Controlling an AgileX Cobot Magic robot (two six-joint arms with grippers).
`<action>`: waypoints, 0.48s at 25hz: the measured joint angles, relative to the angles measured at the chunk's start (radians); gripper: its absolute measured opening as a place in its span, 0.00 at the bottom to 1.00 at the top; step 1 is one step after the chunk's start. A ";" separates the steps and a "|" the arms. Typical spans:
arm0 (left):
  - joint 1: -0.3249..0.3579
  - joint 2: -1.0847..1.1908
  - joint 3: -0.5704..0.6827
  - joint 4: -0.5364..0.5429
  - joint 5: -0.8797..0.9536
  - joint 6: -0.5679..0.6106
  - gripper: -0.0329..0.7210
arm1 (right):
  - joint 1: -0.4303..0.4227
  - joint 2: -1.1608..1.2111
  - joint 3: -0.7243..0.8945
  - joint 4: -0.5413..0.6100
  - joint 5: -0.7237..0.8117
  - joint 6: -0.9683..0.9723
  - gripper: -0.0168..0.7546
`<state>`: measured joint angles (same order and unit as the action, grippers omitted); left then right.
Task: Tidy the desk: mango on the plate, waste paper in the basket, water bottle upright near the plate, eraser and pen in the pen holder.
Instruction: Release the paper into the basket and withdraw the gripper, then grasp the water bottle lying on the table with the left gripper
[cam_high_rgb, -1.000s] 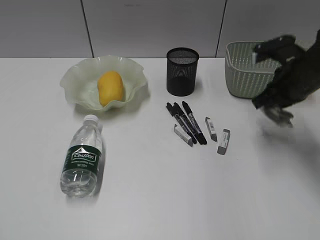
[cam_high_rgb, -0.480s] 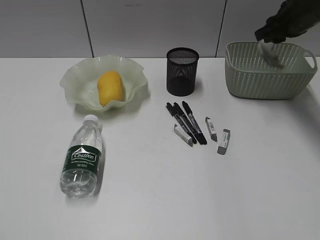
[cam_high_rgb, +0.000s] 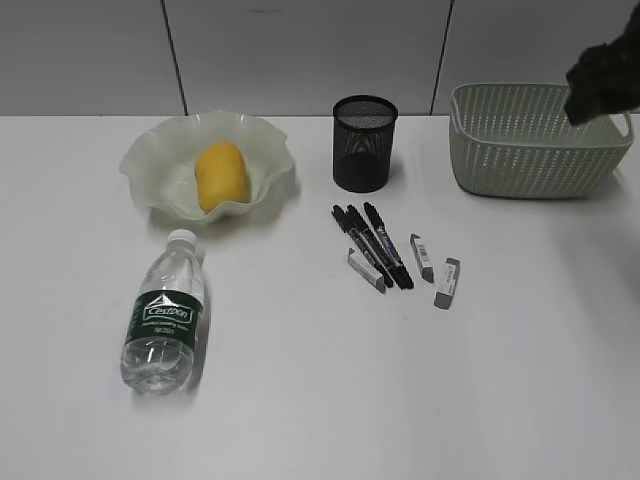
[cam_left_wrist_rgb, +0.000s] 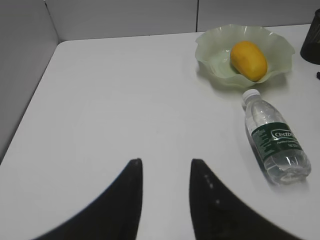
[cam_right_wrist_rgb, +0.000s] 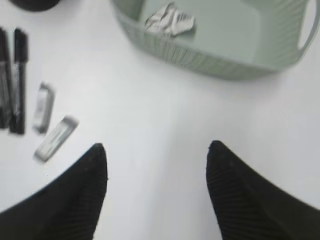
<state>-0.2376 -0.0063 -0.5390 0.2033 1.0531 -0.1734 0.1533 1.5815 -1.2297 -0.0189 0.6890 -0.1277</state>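
The yellow mango (cam_high_rgb: 222, 176) lies on the ruffled green plate (cam_high_rgb: 150, 160), also in the left wrist view (cam_left_wrist_rgb: 248, 60). The water bottle (cam_high_rgb: 165, 315) lies on its side on the desk (cam_high_rgb: 320, 400), cap toward the plate. Three black pens (cam_high_rgb: 373, 245) and three grey erasers (cam_high_rgb: 447, 283) lie in front of the black mesh pen holder (cam_high_rgb: 365, 142). The waste paper (cam_right_wrist_rgb: 170, 20) lies inside the green basket (cam_right_wrist_rgb: 225, 65). My right gripper (cam_right_wrist_rgb: 156, 147) is open and empty above the desk in front of the basket. My left gripper (cam_left_wrist_rgb: 165, 162) is open and empty, far left of the bottle.
The basket (cam_high_rgb: 540, 140) stands at the back right, with my right arm (cam_high_rgb: 605, 80) dark above its right end. A grey wall runs behind the desk. The desk's left edge shows in the left wrist view (cam_left_wrist_rgb: 30, 115).
My right gripper rose from the desk with the waste paper, passed over the basket and let it go. The arm has drawn back to the upper right. The left arm shows no change.
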 joint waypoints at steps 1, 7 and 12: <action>0.000 0.000 0.000 0.000 0.000 0.000 0.36 | 0.018 -0.074 0.091 0.001 0.000 0.022 0.66; 0.000 0.000 0.000 -0.001 0.000 0.000 0.36 | 0.196 -0.618 0.488 0.019 0.147 0.171 0.59; 0.000 0.011 0.000 -0.007 0.000 0.000 0.36 | 0.228 -1.024 0.630 -0.025 0.348 0.260 0.57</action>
<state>-0.2376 0.0051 -0.5390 0.1962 1.0531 -0.1734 0.3818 0.5578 -0.5995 -0.0438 1.0367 0.1326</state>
